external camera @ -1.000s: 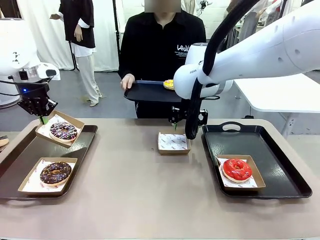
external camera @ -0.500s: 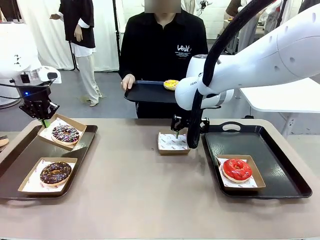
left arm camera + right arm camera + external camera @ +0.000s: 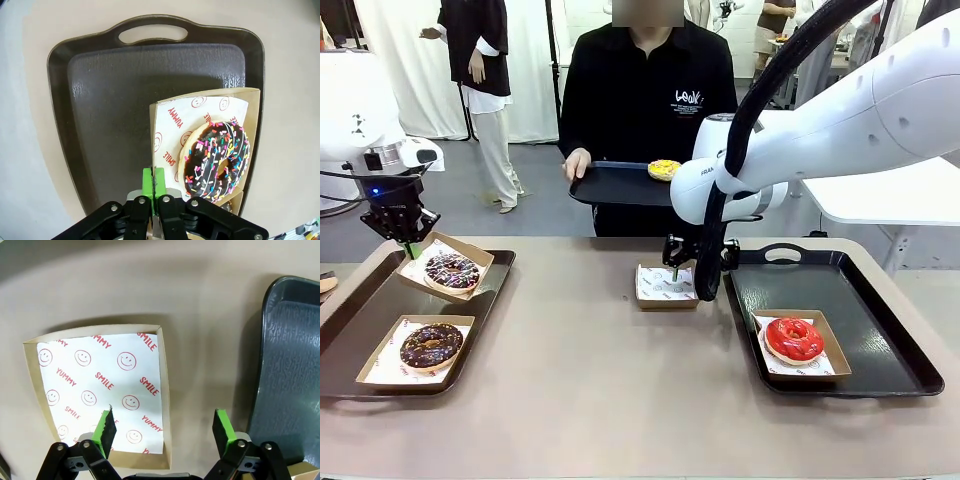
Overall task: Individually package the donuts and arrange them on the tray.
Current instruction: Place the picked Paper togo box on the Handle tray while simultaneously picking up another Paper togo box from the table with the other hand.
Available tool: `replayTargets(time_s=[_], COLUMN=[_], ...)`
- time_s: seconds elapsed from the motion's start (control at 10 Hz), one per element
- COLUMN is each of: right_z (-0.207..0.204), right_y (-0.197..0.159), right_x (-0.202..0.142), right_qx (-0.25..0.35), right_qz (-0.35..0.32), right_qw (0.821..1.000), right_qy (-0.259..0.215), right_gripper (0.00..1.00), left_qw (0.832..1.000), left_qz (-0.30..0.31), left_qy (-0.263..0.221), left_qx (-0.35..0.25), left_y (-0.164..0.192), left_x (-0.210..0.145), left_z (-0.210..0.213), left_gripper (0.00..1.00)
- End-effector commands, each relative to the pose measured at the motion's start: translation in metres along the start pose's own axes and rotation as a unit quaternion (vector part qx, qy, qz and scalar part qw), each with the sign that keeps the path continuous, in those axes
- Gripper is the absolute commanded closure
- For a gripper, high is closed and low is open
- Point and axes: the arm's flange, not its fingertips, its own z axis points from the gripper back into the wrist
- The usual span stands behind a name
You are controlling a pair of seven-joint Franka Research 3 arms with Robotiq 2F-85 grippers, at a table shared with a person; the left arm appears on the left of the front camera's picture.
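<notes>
Tan table [image 3: 590, 380], two black trays [image 3: 350, 340] [image 3: 880, 330], seemingly empty box [image 3: 665, 285]

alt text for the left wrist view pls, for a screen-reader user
The left claw, green pads shut, pinches the edge of a paper-lined cardboard box holding a chocolate donut with coloured sprinkles. Under the box lies a dark tray with a handle cutout, on a beige table.

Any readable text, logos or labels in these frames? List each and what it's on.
"YUMMY" and "SMILE", red, with smiley faces: paper liner of the empty box under the right gripper.
"YUMMY", "SMILE", same print: liner of the box holding the sprinkled donut, pinched by the left gripper.
White chest print on the person's black shirt: too blurred to read.
"FRAN…", cut off: right arm.
</notes>
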Motion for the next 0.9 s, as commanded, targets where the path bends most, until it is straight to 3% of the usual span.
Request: replayTargets(time_s=[0.0, 0.8], right_z=[-0.004, -0.004], right_y=[0.0, 0.001], right_x=[-0.005, -0.005], right_qx=[-0.014, -0.014], right_qz=[-0.007, -0.003], right_qw=[1.0, 1.0], right_qy=[-0.02, -0.011], right_gripper=[0.0, 0.0], left_qw=[1.0, 0.999], left_qz=[0.017, 0.02], left_qy=[-0.006, 0.015], left_qx=[0.001, 0.023], left_y=[-0.007, -0.022], left_x=[0.007, 0.023], left_z=[-0.006, -0.028], left_gripper=[0.99, 0.99])
